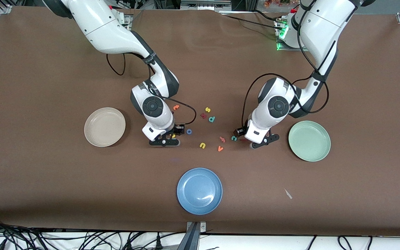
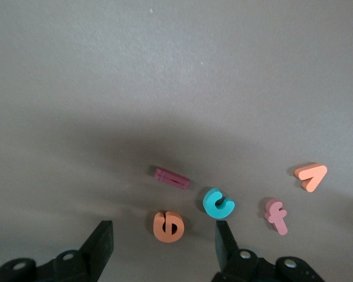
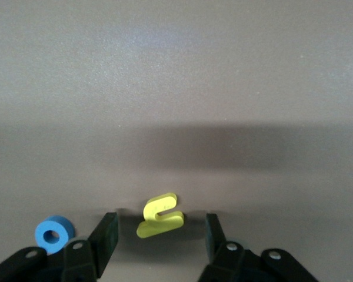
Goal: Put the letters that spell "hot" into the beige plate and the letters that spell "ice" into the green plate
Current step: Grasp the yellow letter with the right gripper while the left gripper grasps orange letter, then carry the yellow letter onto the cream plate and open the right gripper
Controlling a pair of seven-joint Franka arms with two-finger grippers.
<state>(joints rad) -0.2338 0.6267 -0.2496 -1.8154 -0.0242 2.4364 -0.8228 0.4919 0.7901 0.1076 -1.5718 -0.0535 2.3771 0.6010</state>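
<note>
My right gripper (image 1: 167,138) is down at the table, open, its fingers (image 3: 107,234) on either side of the yellow h (image 3: 160,215) without touching it. The blue o (image 1: 189,131) lies just beside it. The orange t (image 1: 176,107) lies farther from the front camera. My left gripper (image 1: 255,139) is also low and open, its fingers (image 2: 102,244) straddling the orange e (image 2: 168,227) with gaps on both sides. The teal c (image 2: 217,203) and dark red i (image 2: 172,178) lie close by. The beige plate (image 1: 104,126) and the green plate (image 1: 309,140) hold nothing.
A blue plate (image 1: 199,190) sits nearest the front camera. Loose letters lie between the grippers: yellow s (image 1: 207,110), dark red k (image 1: 203,115), teal p (image 1: 212,119), yellow u (image 1: 202,145), orange v (image 1: 220,148), pink f (image 1: 222,139). A white scrap (image 1: 288,193) lies near the front.
</note>
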